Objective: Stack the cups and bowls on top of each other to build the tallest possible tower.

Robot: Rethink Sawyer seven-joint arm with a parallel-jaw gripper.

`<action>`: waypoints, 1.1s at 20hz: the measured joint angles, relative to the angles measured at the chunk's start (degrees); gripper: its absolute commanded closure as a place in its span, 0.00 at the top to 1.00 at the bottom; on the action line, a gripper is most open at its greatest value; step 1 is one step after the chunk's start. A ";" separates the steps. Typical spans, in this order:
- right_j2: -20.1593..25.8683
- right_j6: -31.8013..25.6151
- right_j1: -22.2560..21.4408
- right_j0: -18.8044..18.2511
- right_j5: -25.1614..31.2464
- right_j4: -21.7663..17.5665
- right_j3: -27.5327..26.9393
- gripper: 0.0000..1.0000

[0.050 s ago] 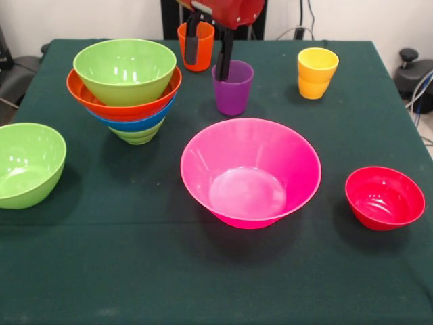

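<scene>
A stack of bowls point(128, 101) stands at the left: lime green at the bottom, then blue, orange, and a lime green bowl point(124, 68) on top. A purple cup point(233, 91) stands upright at the back centre, an orange cup point(200, 51) behind it to the left, and a yellow cup point(316, 72) at the back right. My gripper point(208, 59) hangs open over the back centre. One finger point(192, 47) is in front of the orange cup and the other finger point(224, 64) reaches down at the purple cup's left rim. I cannot tell whether it touches.
A large pink bowl point(250, 172) sits mid-table. A small red bowl point(384, 198) is at the right and a single lime green bowl point(27, 164) at the left edge. A dark green cloth point(203, 277) covers the table.
</scene>
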 measured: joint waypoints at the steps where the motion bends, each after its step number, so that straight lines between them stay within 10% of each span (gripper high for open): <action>1: -0.26 0.00 0.34 0.15 0.01 0.19 -0.02 1.00; 22: -7.55 0.96 -5.30 11.25 -0.01 6.27 4.84 1.00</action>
